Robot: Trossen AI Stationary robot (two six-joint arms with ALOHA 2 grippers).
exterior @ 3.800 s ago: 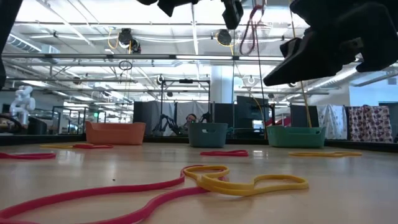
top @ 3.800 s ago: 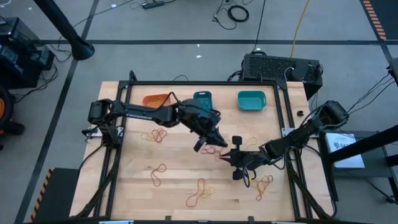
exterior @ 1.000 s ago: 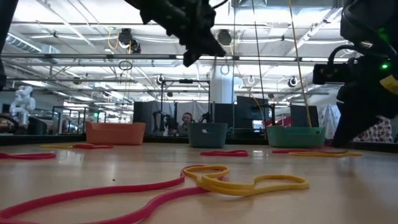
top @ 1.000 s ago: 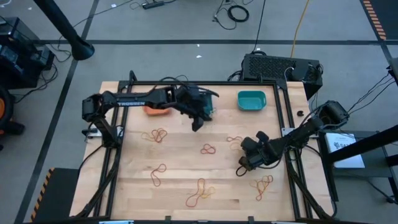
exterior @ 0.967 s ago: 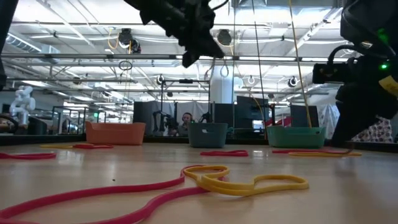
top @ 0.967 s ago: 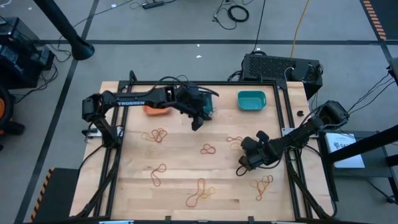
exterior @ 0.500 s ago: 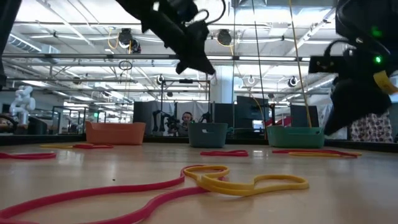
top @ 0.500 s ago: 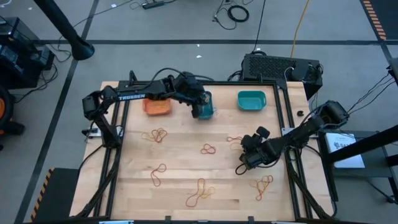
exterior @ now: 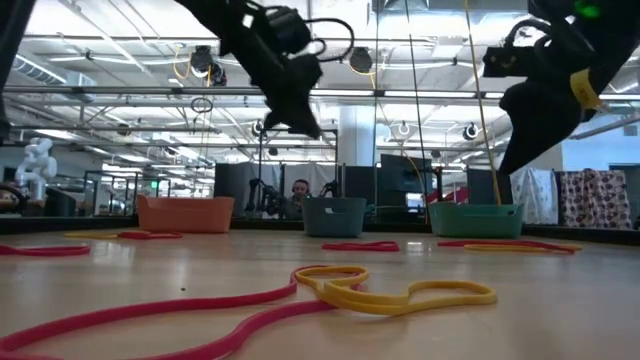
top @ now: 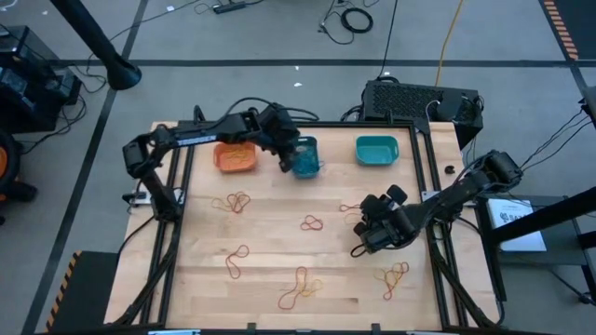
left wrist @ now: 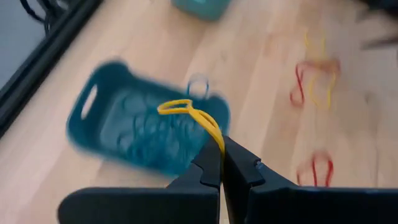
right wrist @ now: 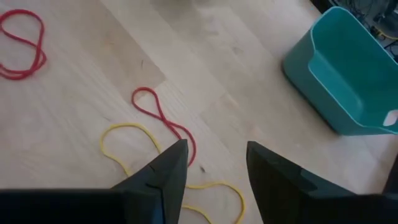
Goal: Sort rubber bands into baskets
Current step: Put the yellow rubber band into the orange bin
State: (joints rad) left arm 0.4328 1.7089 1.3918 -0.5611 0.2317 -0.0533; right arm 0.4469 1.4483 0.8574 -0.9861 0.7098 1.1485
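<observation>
Three baskets stand in a row along the twelve o'clock edge of the wooden table [top: 279, 251]: an orange basket [top: 235, 156] toward eleven o'clock, a blue basket [top: 306, 156] at twelve, and a teal basket [top: 376, 151] toward one o'clock.

The left gripper [left wrist: 219, 163] hangs above the blue basket, its fingers clenched on one yellow rubber band [left wrist: 189, 114] that loops out past the fingertips. In the left wrist view the blue basket already holds several blue bands, too blurred to count, and one blue band [left wrist: 198, 85] lies on the wood just beside its rim.

The right gripper [right wrist: 214, 163] hovers over the three o'clock part of the table with its fingers spread and nothing between them. Below it lie a red band [right wrist: 163, 121] and a yellow band [right wrist: 134, 146] touching each other, another red band [right wrist: 23, 43] lies well apart, and the teal basket is near.

In the high view about seven small clusters of red and yellow bands are scattered over the table; single bands in them cannot be counted.

White lettering runs along the left arm's upper link, too small to read.
</observation>
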